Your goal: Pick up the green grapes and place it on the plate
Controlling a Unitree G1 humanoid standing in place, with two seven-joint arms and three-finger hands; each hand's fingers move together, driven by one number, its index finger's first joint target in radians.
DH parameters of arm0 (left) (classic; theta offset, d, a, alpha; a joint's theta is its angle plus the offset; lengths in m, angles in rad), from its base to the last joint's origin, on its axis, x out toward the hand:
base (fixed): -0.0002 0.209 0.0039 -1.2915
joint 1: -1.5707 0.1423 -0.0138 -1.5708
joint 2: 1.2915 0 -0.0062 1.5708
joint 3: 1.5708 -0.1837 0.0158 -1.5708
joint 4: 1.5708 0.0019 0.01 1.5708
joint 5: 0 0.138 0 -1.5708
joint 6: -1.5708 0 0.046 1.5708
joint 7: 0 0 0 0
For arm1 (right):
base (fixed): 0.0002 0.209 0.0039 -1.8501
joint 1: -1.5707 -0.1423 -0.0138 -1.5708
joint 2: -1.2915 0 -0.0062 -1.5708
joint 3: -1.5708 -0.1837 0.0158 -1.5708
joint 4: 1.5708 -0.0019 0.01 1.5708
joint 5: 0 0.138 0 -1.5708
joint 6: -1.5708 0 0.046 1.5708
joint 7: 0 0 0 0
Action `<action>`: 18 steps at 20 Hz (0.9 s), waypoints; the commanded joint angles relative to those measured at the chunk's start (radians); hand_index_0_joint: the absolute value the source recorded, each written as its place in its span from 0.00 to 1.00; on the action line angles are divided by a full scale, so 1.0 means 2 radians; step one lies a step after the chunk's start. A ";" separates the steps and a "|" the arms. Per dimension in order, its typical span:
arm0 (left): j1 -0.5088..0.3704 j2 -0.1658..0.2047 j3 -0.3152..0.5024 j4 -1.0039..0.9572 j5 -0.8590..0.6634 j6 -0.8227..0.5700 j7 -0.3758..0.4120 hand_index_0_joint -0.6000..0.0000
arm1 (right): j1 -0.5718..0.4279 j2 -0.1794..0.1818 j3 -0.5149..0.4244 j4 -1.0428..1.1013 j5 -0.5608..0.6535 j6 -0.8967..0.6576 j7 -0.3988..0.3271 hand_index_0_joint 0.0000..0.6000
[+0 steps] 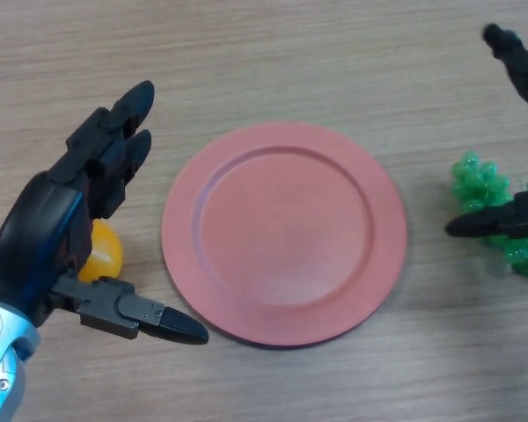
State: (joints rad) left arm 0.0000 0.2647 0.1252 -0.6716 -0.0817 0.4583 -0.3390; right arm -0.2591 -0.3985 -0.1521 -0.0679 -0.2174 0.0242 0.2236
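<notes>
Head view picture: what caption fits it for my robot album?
Right robot hand open over the green grapes, red plate empty, left robot hand open above an orange ball.

Round, flat pink plate (284,231) is lying empty at centre of the wood-grain worktop (290,53). Left robot hand (66,229) is hovering just left of it, fingers straight, thumb reaching toward the rim, partly covering a small yellow-orange ball (104,253). Right robot hand (510,215) is spreading open around the green plastic grape bunch (480,185) at the right edge.
</notes>
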 commanded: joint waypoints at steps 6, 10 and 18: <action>-0.006 0.009 0.020 -0.029 0.013 -0.055 -0.008 1.00 | -0.047 -0.049 -0.040 0.122 -0.004 -0.107 -0.062 0.00; -0.010 0.011 0.012 -0.019 0.034 -0.067 -0.006 1.00 | -0.049 -0.050 -0.020 0.186 -0.024 -0.146 -0.066 0.00; -0.016 0.013 0.020 -0.011 0.024 -0.073 -0.006 1.00 | -0.070 -0.075 0.001 0.316 -0.193 -0.243 -0.193 1.00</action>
State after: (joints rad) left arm -0.0112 0.2648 0.1237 -0.6533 -0.0429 0.4580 -0.3452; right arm -0.3531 -0.4771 -0.0760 0.5965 -0.6183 -0.4141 -0.0888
